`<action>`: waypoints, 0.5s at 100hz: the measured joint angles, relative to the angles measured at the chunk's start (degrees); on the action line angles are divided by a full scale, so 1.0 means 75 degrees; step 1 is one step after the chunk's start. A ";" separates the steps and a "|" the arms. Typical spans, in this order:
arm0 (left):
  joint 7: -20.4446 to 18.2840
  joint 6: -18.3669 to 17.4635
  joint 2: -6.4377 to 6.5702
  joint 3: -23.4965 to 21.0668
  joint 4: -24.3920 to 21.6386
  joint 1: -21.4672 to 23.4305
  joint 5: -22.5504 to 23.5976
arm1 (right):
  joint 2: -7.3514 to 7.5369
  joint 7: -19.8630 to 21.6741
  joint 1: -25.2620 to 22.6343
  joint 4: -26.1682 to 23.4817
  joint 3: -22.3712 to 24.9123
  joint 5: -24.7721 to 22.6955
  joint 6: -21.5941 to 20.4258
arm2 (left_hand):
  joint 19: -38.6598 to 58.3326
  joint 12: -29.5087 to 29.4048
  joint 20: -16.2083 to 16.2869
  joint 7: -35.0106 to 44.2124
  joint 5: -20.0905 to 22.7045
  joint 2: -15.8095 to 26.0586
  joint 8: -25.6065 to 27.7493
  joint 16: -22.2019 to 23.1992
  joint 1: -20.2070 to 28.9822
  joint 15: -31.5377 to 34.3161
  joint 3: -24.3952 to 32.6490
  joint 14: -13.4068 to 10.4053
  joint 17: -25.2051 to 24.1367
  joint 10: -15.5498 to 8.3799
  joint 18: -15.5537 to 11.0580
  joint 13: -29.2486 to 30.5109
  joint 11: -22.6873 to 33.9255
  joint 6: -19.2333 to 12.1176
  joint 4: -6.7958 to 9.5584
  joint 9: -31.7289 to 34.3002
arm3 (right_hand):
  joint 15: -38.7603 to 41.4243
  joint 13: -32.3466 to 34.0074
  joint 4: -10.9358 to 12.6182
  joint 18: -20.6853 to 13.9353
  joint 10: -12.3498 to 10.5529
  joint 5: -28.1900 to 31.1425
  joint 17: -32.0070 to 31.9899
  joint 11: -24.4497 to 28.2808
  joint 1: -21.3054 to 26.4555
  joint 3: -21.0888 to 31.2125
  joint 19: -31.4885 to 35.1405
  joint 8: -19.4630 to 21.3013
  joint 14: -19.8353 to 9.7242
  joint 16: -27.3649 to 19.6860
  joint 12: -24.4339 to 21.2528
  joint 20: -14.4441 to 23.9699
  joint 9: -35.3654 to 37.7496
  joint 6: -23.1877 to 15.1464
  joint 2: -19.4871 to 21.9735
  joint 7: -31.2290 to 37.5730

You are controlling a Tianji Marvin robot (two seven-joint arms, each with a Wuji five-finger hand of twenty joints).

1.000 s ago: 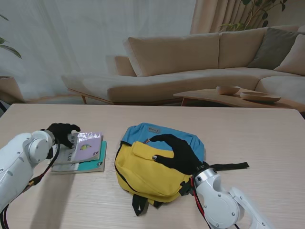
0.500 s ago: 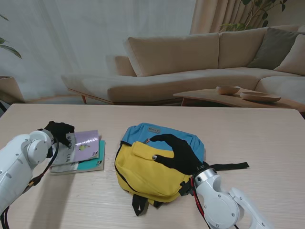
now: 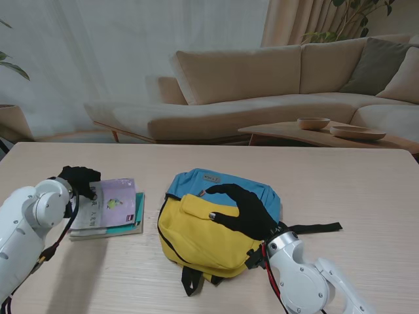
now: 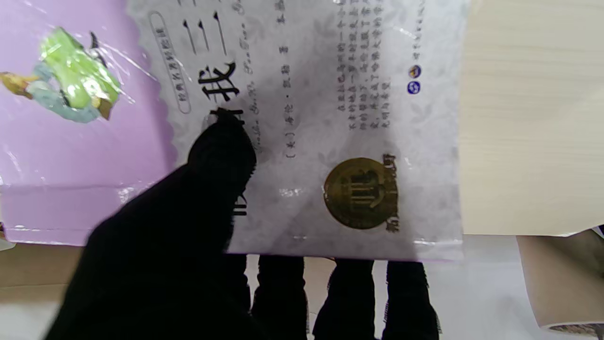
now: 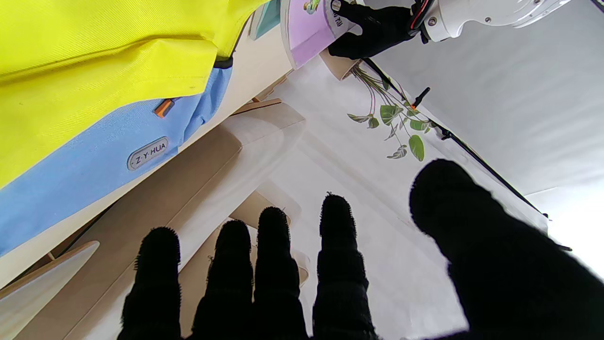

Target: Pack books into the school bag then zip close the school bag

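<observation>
- Looking down from the stand, two white arms with black-gloved hands reach onto a pale wooden table (image 3: pixel 366 176)
- Nearest, at about five o'clock, the right hand (image 3: pixel 241 210) hovers above the school bag (image 3: pixel 209 226) with its fingers spread and released, gripping nothing; its wrist view shows the fingers (image 5: pixel 337 264) apart over open air
- The school bag lies flat at the table's centre, yellow front panel toward the robot, blue back panel away; black straps (image 3: pixel 314 228) trail toward three o'clock. Whether the main zip is open cannot be told from these views
- At about nine o'clock the left hand (image 3: pixel 80 180) grasps the purple and white book (image 3: pixel 108 203), thumb (image 4: pixel 219 156) pressed on the cover and the other fingers tucked under its edge
- That book is the top one of a small stack; a teal book (image 3: pixel 124 226) lies beneath it, just beside the bag's left side
- Farther off, beyond the table at twelve o'clock, stand a beige sofa (image 3: pixel 262 85) and a low side table with shallow bowls (image 3: pixel 340 127)
- Step in hand, by my reading: picking up the first book; packing has not begun
- Next move likely calls for lifting the book clear of the stack and carrying it toward the bag, while the right hand holds an opening ready
</observation>
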 measured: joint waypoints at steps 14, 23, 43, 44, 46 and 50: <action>0.0032 0.0292 -0.0038 -0.0258 -0.0479 0.0338 -0.0008 | -0.0005 -0.0019 -0.0018 -0.0022 0.0006 0.0033 -0.0005 | 0.1348 0.1131 0.0272 -0.0119 -0.0002 0.0091 0.0865 0.0000 0.0000 0.0274 0.0002 0.0274 0.0359 0.0167 0.0315 0.1052 -0.0796 -0.0225 0.0001 0.1939 | 0.0000 0.0000 0.0000 -0.0049 0.0000 0.0000 0.0047 0.0000 0.0000 0.0000 0.0000 0.0000 0.0000 0.0000 0.0000 0.0000 0.0000 0.0000 0.0000 0.0000; 0.0008 0.0297 -0.0068 -0.0495 -0.0811 0.0587 -0.0003 | -0.0007 -0.0021 -0.0031 -0.0038 0.0015 0.0061 -0.0009 | 0.2763 0.1588 0.0720 -0.0237 -0.0005 0.0155 0.1412 0.0293 0.0090 0.1067 -0.0024 0.0611 0.1023 0.0265 0.0597 0.2242 -0.1074 -0.0325 0.0001 0.2690 | 0.0000 0.0000 0.0000 -0.0053 0.0000 0.0000 0.0065 0.0000 0.0000 0.0000 0.0000 0.0000 0.0000 0.0000 0.0000 0.0000 0.0000 0.0000 0.0000 0.0000; -0.0162 0.0344 -0.0095 -0.0950 -0.1639 0.1133 -0.0107 | -0.0017 -0.0009 -0.0044 -0.0084 0.0059 0.0191 -0.0010 | 0.5095 0.2695 0.1434 -0.0317 0.0000 0.0159 0.2264 0.0797 0.0181 0.2671 -0.0120 0.0836 0.2490 0.0394 0.1402 0.3960 -0.0511 -0.0329 0.0002 0.3168 | 0.0000 0.0000 0.0000 -0.0054 0.0000 0.0000 0.0159 0.0089 0.0000 0.0001 0.0000 0.0000 0.0000 0.0000 0.0000 0.0000 0.0000 0.0000 0.0000 0.0000; -0.0175 0.0343 -0.0097 -0.0974 -0.1679 0.1157 -0.0116 | -0.0017 -0.0009 -0.0045 -0.0087 0.0061 0.0197 -0.0009 | 0.5134 0.2724 0.1465 -0.0317 0.0000 0.0159 0.2269 0.0852 0.0181 0.2716 -0.0127 0.0838 0.2522 0.0404 0.1435 0.3967 -0.0456 -0.0329 0.0002 0.3169 | 0.0000 0.0000 0.0000 -0.0054 0.0000 0.0000 0.0163 0.0089 0.0000 0.0001 0.0000 0.0000 0.0000 0.0000 0.0000 0.0000 0.0000 0.0000 0.0000 0.0000; -0.0211 0.0340 -0.0100 -0.1025 -0.1766 0.1210 -0.0134 | -0.0019 -0.0009 -0.0046 -0.0094 0.0067 0.0205 -0.0007 | 0.5242 0.2794 0.1520 -0.0321 0.0000 0.0159 0.2361 0.0875 0.0181 0.2823 -0.0130 0.0839 0.2569 0.0457 0.1455 0.4023 -0.0329 -0.0329 0.0003 0.3169 | 0.0000 0.0000 0.0000 -0.0054 0.0000 0.0000 0.0173 0.0089 0.0000 0.0001 0.0017 0.0000 0.0000 0.0000 0.0000 0.0000 0.0000 0.0000 0.0000 0.0000; -0.0296 0.0331 -0.0106 -0.1121 -0.1940 0.1314 -0.0166 | -0.0022 -0.0009 -0.0047 -0.0107 0.0081 0.0206 -0.0005 | 0.5388 0.2925 0.1619 -0.0321 0.0000 0.0159 0.2520 0.0973 0.0180 0.3032 -0.0142 0.0842 0.2620 0.0471 0.1521 0.4045 -0.0157 -0.0329 0.0003 0.3166 | 0.0000 0.0000 0.0000 -0.0054 0.0000 0.0000 0.0194 0.0089 0.0000 0.0001 0.0079 0.0000 0.0000 0.0000 0.0000 0.0000 0.0000 0.0000 0.0000 0.0000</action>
